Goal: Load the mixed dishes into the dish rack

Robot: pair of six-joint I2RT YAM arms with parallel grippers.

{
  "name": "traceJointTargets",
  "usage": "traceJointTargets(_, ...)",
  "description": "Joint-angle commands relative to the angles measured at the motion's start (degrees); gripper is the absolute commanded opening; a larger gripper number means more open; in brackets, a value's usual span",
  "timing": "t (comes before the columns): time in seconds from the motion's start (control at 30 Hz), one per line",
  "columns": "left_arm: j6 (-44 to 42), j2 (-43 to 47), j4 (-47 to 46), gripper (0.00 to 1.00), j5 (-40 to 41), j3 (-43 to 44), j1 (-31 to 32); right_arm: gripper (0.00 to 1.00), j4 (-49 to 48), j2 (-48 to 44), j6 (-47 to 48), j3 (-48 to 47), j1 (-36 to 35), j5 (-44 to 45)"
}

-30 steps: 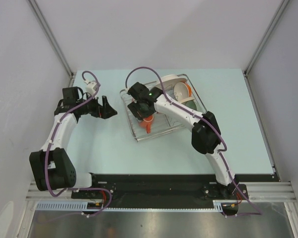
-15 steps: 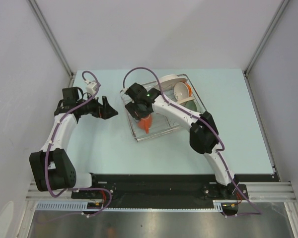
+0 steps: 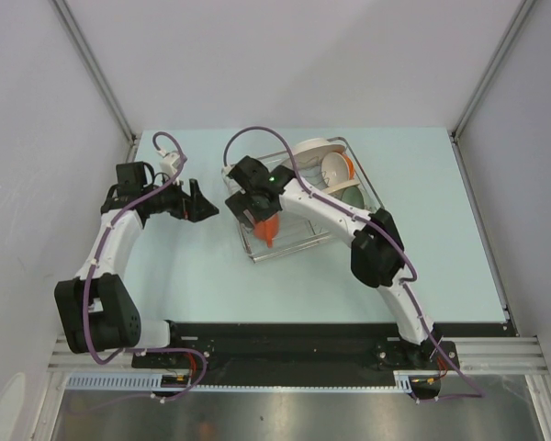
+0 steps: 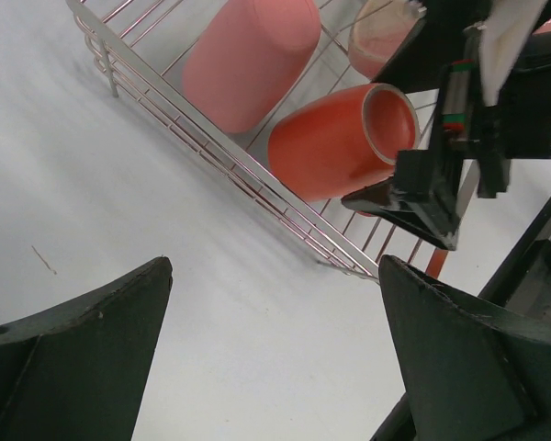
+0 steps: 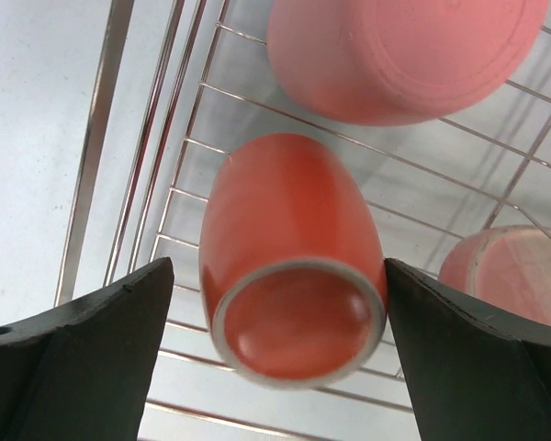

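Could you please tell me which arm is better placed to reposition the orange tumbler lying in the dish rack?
Right: the open right end effector straddles the orange tumbler; the left end effector hovers outside the dish rack.

White arms (image 3: 110, 241), black joints (image 3: 378, 248), purple cables (image 3: 257, 131), possibly a green light (image 3: 272, 177).

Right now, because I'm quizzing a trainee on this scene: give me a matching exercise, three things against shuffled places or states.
1 orange-red cup
2 left gripper
3 orange bowl

A open, over the table beside the dish rack
B on its side in the rack, under the right gripper
C at the rack's far end, white inside showing

Pairs: 1-B, 2-A, 3-C
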State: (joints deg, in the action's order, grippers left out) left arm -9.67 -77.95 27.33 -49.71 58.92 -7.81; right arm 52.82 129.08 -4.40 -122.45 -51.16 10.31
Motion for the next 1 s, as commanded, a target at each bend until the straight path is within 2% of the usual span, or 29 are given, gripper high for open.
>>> traceJointTargets(0.0,-2.0,-0.1,0.2,1.0,-1.3,2.1,-0.4,1.0,2.0,-7.3,-0.3,-0.2,-0.7,2.1)
traceJointTargets(0.27,-2.3,-0.5,1.1,1.0,1.1,3.3,-0.4,1.0,3.3,-13.8,-0.8,2.9,-1.1,5.5)
traceJointTargets(0.43,-2.8,-0.5,2.1,1.0,2.2,4.3,0.4,1.0,1.5,-23.4,-1.3,5.7,-0.8,8.0)
traceJointTargets(0.57,-3.2,-0.4,3.3,1.0,2.7,5.2,1.6,1.0,-0.3,-32.5,-3.6,12.3,0.5,10.8)
traceJointTargets(0.77,-5.3,0.2,5.3,1.0,5.2,5.0,4.3,1.0,-7.2,-48.4,-7.5,32.0,3.4,11.5)
traceJointTargets(0.83,-6.5,1.1,6.2,1.0,5.6,4.2,5.2,1.0,-6.9,-51.2,-9.7,35.2,4.1,11.3)
traceJointTargets(0.97,-8.6,3.0,6.9,1.0,7.1,2.5,5.2,1.0,-4.3,-54.4,-11.0,36.1,3.7,12.5)
